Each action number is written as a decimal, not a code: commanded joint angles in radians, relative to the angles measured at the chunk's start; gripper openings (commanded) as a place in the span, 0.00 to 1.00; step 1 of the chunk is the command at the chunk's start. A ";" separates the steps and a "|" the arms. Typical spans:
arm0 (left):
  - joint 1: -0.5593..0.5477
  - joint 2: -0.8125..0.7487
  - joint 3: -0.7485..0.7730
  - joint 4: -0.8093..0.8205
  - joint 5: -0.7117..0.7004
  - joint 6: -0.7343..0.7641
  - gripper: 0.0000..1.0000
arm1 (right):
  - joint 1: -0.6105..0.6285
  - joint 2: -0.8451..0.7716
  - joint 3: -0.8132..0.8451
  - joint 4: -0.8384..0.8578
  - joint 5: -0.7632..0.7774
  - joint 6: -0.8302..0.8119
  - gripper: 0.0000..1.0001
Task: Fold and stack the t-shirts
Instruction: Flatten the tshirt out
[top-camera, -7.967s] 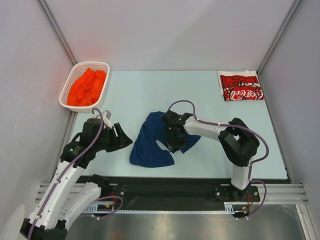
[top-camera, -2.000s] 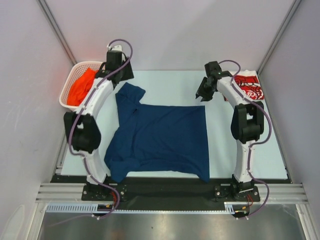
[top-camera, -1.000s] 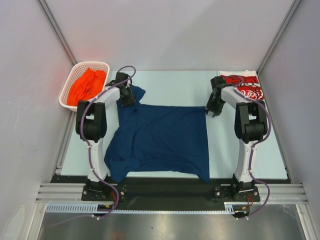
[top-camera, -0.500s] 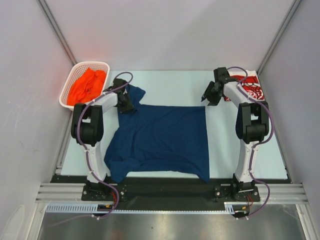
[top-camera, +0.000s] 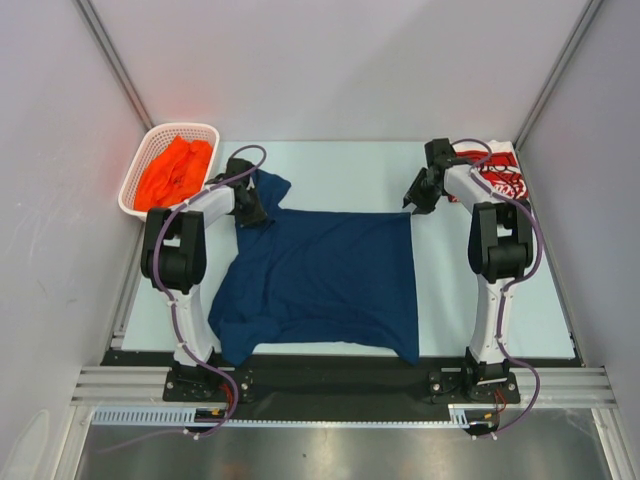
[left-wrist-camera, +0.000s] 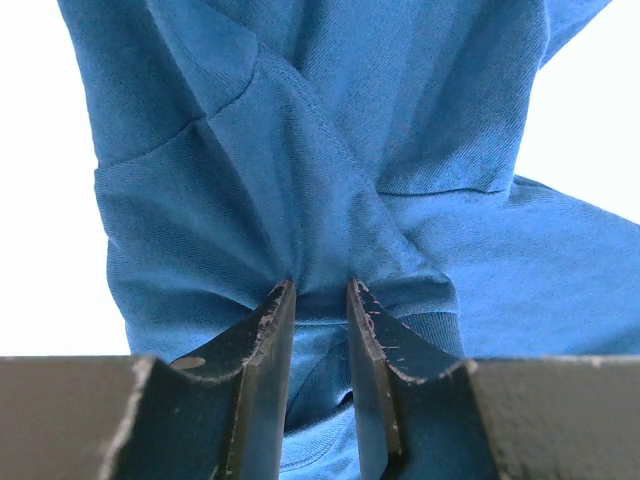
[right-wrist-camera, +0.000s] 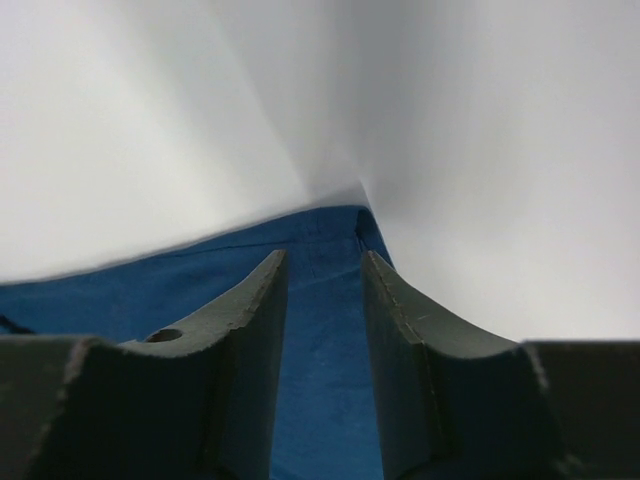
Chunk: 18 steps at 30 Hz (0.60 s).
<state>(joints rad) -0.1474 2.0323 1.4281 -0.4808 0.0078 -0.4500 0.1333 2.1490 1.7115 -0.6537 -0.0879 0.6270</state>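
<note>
The dark navy t-shirt (top-camera: 320, 280) lies spread flat on the table, its collar end at the far left. My left gripper (top-camera: 250, 210) is at that far-left corner. In the left wrist view the navy cloth (left-wrist-camera: 300, 150) gathers in creases between the narrow jaws of this gripper (left-wrist-camera: 320, 288), which is partly open. My right gripper (top-camera: 415, 200) is open just above the shirt's far-right corner (right-wrist-camera: 150, 290), with cloth showing between the fingers of the gripper (right-wrist-camera: 322, 255). The red Coca-Cola t-shirt (top-camera: 505, 185) lies folded at the far right. The orange t-shirt (top-camera: 175, 170) sits in the basket.
The white lattice basket (top-camera: 180, 128) stands at the far left corner of the table. Both arms reach far out over the table's sides. Grey walls close in the table on the left, right and back.
Since eight seconds ago the crumpled navy shirt has been spread flat. In the last second the left gripper shifted slightly left and the right gripper moved a little off the far-right corner.
</note>
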 joint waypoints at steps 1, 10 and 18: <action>0.002 -0.057 0.003 -0.027 0.021 0.027 0.33 | 0.009 0.023 0.025 0.025 0.005 -0.006 0.40; 0.002 -0.067 -0.001 -0.024 0.018 0.037 0.33 | 0.029 0.026 0.074 -0.041 0.083 -0.029 0.38; 0.002 -0.061 0.000 -0.024 0.029 0.034 0.33 | 0.032 0.077 0.109 -0.087 0.080 -0.021 0.37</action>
<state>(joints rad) -0.1474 2.0285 1.4281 -0.4858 0.0139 -0.4351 0.1608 2.2051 1.7828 -0.7162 -0.0231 0.6094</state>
